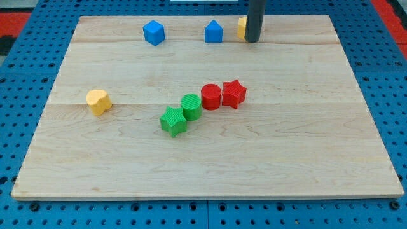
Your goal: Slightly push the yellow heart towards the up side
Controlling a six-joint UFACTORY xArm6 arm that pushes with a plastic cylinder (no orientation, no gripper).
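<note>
Clearly, my tip [252, 41] has not yet reached the yellow heart [98, 102].

There is no hand on this arm, only a rod, so nothing is grasped or released; my tip stands at the view's top, far to the right of and above the yellow heart, touching or just in front of another yellow block [242, 28] that it half hides. The yellow heart lies alone on the wooden surface [292, 152], well to the left of the green star [173, 121]. It looks small, pale yellow and rounded, its lobes faintly visible. I judge the approach step is in hand: next my tip must travel round to the heart's lower side, then nudge it briefly toward the view's top, clear of the blue blocks [154, 32].
</note>
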